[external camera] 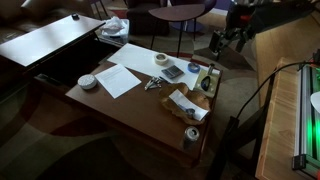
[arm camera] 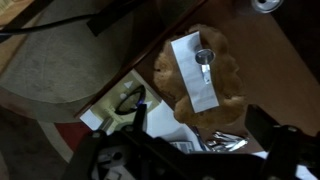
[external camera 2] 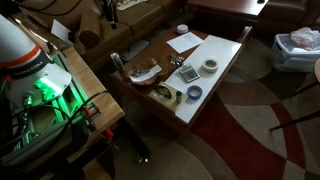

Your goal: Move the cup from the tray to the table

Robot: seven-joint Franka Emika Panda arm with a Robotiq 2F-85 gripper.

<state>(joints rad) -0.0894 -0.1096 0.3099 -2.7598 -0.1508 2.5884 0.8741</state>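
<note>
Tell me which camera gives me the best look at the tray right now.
The wrist view: the tray fills its middle, seen close from above, with a white slip lying on it. In both exterior views the tray is small and dim on the dark brown table, its contents hard to tell.

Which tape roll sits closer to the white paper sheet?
The pale cream roll, near the sheet; the bluish roll lies farther along the table.
</note>
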